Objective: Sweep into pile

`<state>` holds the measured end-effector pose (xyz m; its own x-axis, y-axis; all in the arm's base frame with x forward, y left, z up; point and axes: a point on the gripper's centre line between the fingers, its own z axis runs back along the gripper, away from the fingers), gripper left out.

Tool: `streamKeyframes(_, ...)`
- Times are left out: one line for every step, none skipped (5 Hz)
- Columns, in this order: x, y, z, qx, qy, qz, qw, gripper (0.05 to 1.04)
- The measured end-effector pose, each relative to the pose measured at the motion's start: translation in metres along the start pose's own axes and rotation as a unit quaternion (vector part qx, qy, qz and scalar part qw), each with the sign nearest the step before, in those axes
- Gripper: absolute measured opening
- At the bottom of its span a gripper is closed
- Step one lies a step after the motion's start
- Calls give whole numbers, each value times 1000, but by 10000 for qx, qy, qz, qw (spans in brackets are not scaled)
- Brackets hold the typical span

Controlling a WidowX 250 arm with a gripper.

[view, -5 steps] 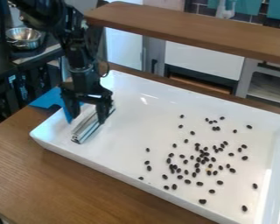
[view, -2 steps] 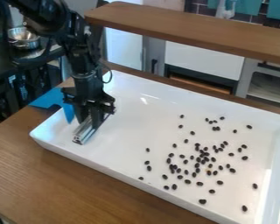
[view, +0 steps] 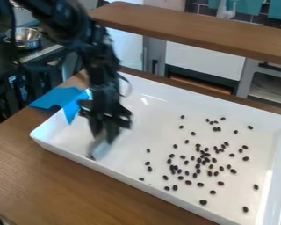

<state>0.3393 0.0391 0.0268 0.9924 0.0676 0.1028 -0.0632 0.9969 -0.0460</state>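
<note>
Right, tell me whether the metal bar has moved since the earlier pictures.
Yes, the metal bar has moved away from the blue cloth, toward the dark beans.

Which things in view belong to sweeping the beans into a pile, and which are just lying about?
For the job:
- black beans, scattered
- white tray under them
- metal bar, likely the sweeper
- hand holding the bar

Seemingly lying about:
- blue sheet over the tray's edge
- metal bowl at upper left
</note>
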Motion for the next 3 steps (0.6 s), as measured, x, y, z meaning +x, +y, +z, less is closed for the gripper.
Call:
streamKeyframes(-4,-23,-1,-59,21,-146,9999,362)
streamKeyframes(-3,-40,-2,-56,-32,-154,9999,363)
streamKeyframes(-3,-55,-3,-39,-65,-171,9998,362)
